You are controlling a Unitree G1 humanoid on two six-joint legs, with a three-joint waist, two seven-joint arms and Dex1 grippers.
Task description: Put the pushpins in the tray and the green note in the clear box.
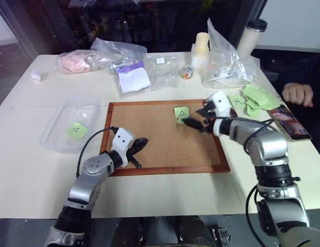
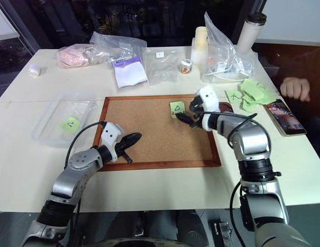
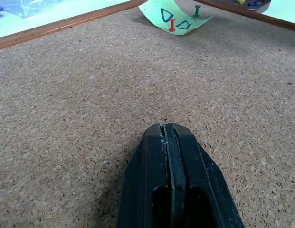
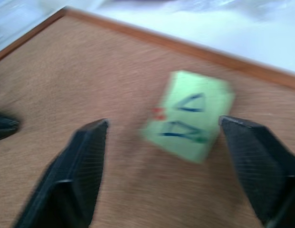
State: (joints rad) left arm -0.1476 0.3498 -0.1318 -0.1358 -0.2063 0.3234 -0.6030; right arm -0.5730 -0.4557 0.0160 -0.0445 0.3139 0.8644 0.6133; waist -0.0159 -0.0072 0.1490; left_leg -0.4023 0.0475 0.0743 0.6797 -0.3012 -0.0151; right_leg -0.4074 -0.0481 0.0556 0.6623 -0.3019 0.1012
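Right arm: reaches in over the corkboard [image 1: 160,136], its right gripper [image 4: 164,142] pointing forward and down at the green note [image 4: 190,114], fingers spread wide with nothing between them.
Left arm: bent low, left gripper [image 3: 167,130] just above the cork with its fingers pressed together, empty.
Green note: on the corkboard's far right part, held by a red pushpin [image 3: 172,24] and a green pushpin [image 3: 197,10].
Clear box [image 1: 56,135]: left of the board, holding one other green note [image 1: 76,129].
Tray [image 3: 254,4]: beyond the board's edge, small items inside, too small to tell.

Right hand [image 2: 189,118] hovers beside the green note [image 2: 177,109] on the corkboard [image 2: 149,141].
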